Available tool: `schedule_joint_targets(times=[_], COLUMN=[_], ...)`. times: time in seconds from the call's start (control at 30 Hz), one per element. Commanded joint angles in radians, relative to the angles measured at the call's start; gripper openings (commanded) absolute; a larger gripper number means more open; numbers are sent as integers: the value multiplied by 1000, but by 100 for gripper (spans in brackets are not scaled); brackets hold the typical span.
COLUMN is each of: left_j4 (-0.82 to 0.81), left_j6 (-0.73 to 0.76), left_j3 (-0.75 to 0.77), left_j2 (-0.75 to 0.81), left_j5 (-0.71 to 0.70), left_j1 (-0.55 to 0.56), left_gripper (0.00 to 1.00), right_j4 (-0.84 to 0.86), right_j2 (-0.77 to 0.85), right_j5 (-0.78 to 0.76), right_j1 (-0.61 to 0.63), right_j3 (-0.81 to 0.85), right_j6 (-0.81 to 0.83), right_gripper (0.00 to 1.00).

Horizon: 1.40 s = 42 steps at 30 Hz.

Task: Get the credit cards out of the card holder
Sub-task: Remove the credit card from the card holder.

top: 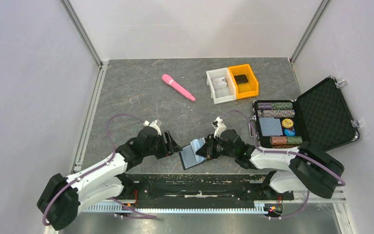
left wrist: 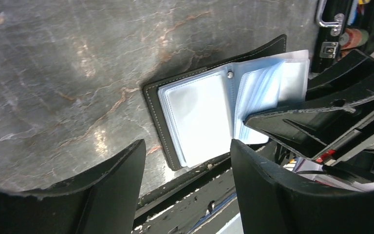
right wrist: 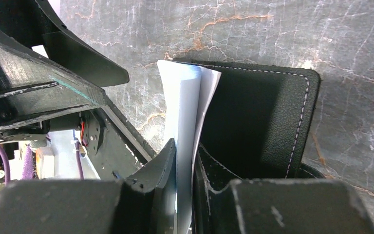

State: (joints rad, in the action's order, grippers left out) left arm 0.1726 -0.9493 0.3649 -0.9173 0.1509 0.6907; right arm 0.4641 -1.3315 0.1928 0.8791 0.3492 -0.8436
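The black card holder (top: pixel 192 155) lies open on the grey table near its front edge, between my two grippers. In the left wrist view its pale bluish plastic sleeves (left wrist: pixel 195 117) fan out from a black stitched cover. I cannot make out any single credit card. My right gripper (top: pixel 203 148) is shut on the holder's right side, pinching the sleeves and the black cover (right wrist: pixel 258 117) between its fingers (right wrist: pixel 185 146), and lifts that side. My left gripper (top: pixel 175 146) is open and empty just left of the holder, its jaws wide apart (left wrist: pixel 187 146).
An open black briefcase (top: pixel 321 114) with poker chips and cards stands at the right. A white bin (top: pixel 220 87) and an orange bin (top: pixel 243 80) stand at the back, and a pink stick (top: pixel 177 87) lies to their left. The table's front edge (left wrist: pixel 195 187) runs just below the holder.
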Motion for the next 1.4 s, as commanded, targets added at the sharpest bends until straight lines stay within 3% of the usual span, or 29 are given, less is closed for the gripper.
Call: schedule_joint_targets(times=[0.0, 0.4, 0.7, 0.87, 1.1, 1.37], left_j4=[-113, -198, -258, -208, -148, -151], left_j6=[-29, -32, -47, -26, 18, 103], left_j3=[-10, -38, -72, -52, -18, 75], left_j2=[-6, -73, -32, -25, -22, -147], left_j5=[72, 117, 128, 98, 76, 39], left_j1=[0, 0, 0, 0, 0, 0], left_gripper=[71, 71, 75, 74, 72, 62], right_j4=[103, 226, 249, 100, -106, -143], right_j2=[51, 98, 123, 87, 15, 32], right_j5=[29, 93, 140, 88, 43, 0], right_j1=[-12, -47, -102, -106, -107, -109], right_j3=[-33, -86, -101, -79, 15, 24], right_j6=[-18, -90, -102, -19, 93, 119], right_gripper=[17, 16, 15, 19, 43, 34])
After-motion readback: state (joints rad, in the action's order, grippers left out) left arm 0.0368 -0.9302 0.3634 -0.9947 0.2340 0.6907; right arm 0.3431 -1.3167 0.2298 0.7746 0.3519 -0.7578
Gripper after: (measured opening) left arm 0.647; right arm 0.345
